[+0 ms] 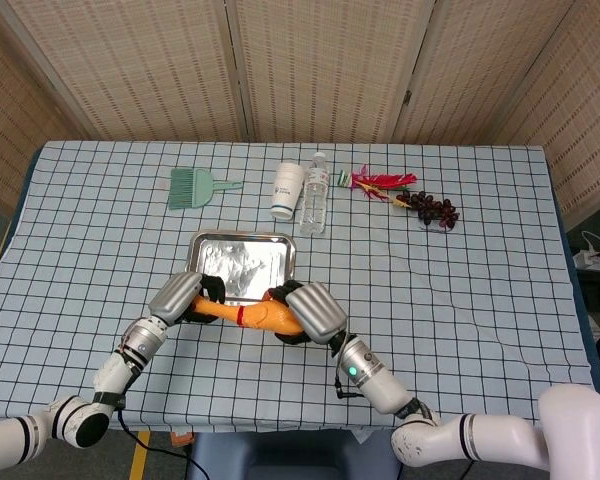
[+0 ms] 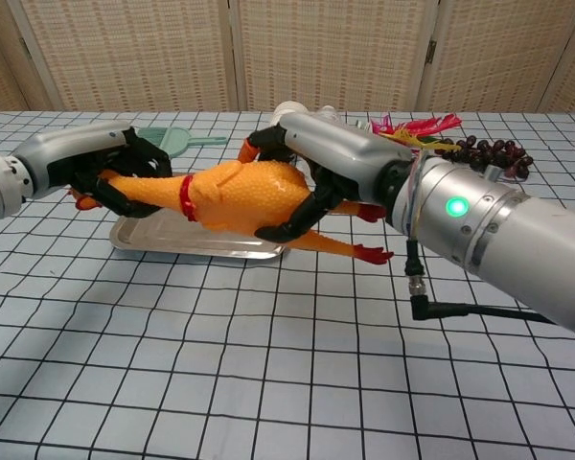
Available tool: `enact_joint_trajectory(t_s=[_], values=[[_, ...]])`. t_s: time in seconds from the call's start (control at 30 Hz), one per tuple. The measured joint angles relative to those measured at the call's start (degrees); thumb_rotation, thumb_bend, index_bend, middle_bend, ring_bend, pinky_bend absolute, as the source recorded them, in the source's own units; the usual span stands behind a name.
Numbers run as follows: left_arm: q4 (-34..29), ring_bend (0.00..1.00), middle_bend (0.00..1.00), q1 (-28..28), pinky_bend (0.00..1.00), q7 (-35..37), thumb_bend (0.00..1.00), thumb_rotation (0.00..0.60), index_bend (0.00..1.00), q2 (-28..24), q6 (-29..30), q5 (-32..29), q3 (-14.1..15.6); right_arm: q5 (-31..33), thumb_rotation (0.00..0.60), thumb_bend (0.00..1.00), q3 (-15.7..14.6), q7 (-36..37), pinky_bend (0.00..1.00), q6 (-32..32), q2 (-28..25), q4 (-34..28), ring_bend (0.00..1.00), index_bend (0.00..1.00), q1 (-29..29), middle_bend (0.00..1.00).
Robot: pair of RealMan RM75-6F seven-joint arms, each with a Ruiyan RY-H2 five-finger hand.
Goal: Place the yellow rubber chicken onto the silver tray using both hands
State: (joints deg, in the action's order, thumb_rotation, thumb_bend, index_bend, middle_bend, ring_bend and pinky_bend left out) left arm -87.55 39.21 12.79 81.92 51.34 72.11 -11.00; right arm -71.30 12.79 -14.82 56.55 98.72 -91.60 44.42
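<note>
The yellow rubber chicken [image 2: 235,192] [image 1: 260,315] hangs lengthwise in the air, carried by both hands. My left hand [image 2: 110,172] [image 1: 185,297] grips its neck and head end, just left of the red collar. My right hand [image 2: 316,163] [image 1: 308,308] wraps around its fat body, and the red feet trail out to the right. The silver tray [image 1: 242,262] [image 2: 144,237] lies on the table just behind and below the chicken. In the head view the chicken crosses the tray's near edge.
Behind the tray lie a white paper cup [image 1: 288,190] and a clear water bottle [image 1: 315,195]. A green brush [image 1: 192,186] lies at the back left. A red and yellow feathery toy and dark grapes [image 1: 435,210] lie at the back right.
</note>
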Motion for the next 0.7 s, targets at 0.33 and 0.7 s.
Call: enact_joint_trajectory(t_s=[0.33, 0.7], values=[[1.1, 0.48, 0.69, 0.1, 0.55, 0.7, 0.78, 0.600, 0.80, -0.3, -0.2, -0.3, 0.0, -0.8, 0.600, 0.12, -0.4, 1.6, 0.00, -0.9, -3.8, -2.9, 0.00, 0.00, 0.2, 0.00], [1.8, 0.48, 0.69, 0.2, 0.55, 1.1, 0.78, 0.600, 0.80, -0.2, 0.2, 0.4, 0.1, 0.3, 0.600, 0.12, -0.2, 2.9, 0.00, -1.2, -4.1, -2.4, 0.00, 0.00, 0.4, 0.00]])
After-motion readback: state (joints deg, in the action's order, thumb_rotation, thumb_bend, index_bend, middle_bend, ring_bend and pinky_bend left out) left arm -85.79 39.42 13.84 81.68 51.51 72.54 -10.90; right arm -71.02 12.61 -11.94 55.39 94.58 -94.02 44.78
